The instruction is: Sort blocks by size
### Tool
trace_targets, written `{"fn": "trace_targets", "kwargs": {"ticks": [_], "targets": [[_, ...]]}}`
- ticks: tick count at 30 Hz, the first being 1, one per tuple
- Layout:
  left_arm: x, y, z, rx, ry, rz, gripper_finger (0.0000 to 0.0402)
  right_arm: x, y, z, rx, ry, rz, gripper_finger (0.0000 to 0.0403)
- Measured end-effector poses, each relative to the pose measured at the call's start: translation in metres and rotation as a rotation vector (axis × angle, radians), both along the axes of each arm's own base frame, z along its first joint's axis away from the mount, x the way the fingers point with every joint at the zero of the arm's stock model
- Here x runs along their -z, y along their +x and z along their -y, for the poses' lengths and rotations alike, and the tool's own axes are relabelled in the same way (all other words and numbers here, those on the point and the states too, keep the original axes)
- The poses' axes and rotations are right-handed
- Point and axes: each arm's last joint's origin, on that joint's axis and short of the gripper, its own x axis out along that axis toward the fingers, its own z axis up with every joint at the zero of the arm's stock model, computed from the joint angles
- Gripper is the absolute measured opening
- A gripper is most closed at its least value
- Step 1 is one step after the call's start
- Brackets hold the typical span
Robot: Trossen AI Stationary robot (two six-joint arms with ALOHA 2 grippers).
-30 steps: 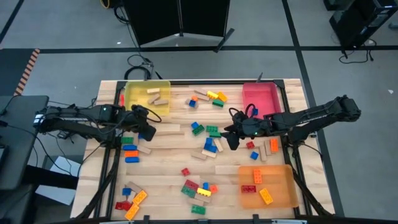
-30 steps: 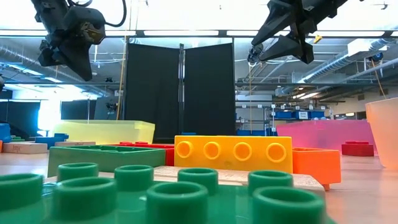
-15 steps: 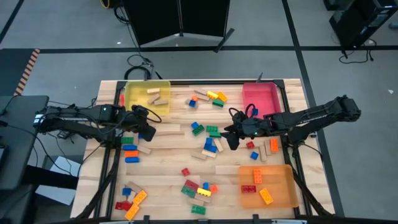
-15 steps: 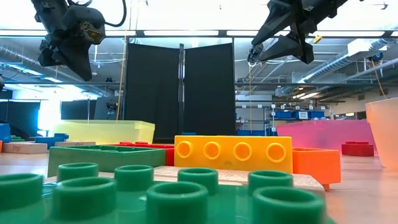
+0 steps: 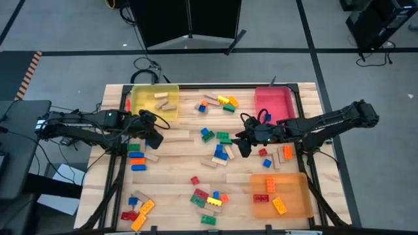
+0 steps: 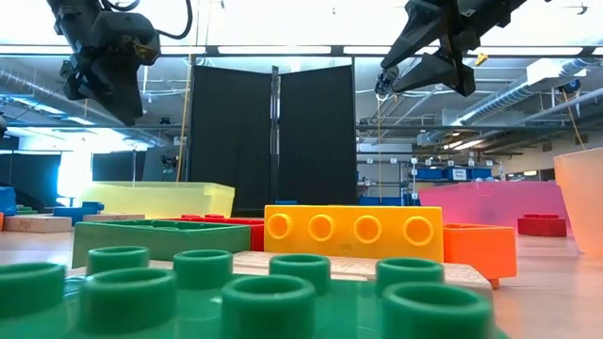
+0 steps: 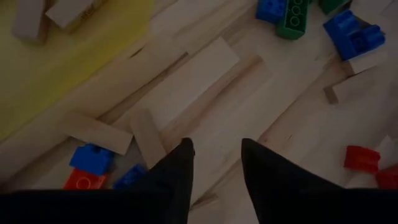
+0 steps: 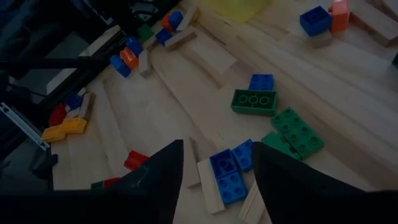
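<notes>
Many blocks lie scattered on the wooden table [image 5: 176, 176]: studded red, blue, green, orange and yellow bricks and plain tan wooden pieces. My left gripper [image 5: 157, 138] hangs open and empty above the table's left part, over a long tan plank [image 7: 186, 81] and small tan blocks [image 7: 148, 134]. My right gripper [image 5: 243, 145] hangs open and empty right of centre, over blue bricks [image 8: 230, 171] and green bricks [image 8: 254, 101]. In the low view both the left gripper [image 6: 118, 94] and the right gripper [image 6: 424, 75] are well clear of the table.
A yellow tray [image 5: 155, 101] with tan blocks stands at the far left. A pink-red tray [image 5: 274, 103] stands at the far right. An orange tray [image 5: 281, 194] with a few bricks stands at the near right. Block clusters lie at the near left [image 5: 138, 207] and near centre [image 5: 208, 199].
My left gripper has opened partway from nearly closed. Both grippers are now open and empty. No block has moved.
</notes>
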Motion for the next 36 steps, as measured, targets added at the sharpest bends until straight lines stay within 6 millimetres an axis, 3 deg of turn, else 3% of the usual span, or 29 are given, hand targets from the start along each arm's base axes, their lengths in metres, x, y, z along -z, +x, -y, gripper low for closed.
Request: {"fn": "trace_targets", "kwargs": {"ticks": [14, 19, 25, 30, 36], "targets": [[0.008, -0.012, -0.001, -0.199, -0.054, -0.107, 0.015, -0.001, 0.001, 0.003, 0.004, -0.094, -0.003, 0.0202], [0.028, -0.016, -0.001, -0.257, -0.051, -0.177, 0.017, -0.003, 0.002, 0.003, 0.005, -0.09, 0.026, 0.0205], [0.062, -0.019, -0.001, -0.34, -0.087, -0.229, 0.0222, -0.006, 0.004, 0.003, 0.008, -0.086, 0.059, 0.0203], [0.072, -0.015, -0.001, -0.345, -0.084, -0.236, 0.0256, -0.006, 0.004, 0.003, 0.012, -0.087, 0.057, 0.0202], [0.085, -0.008, -0.003, -0.332, -0.061, -0.325, 0.0257, -0.006, 0.005, 0.009, 0.034, -0.087, 0.061, 0.0206]]}}
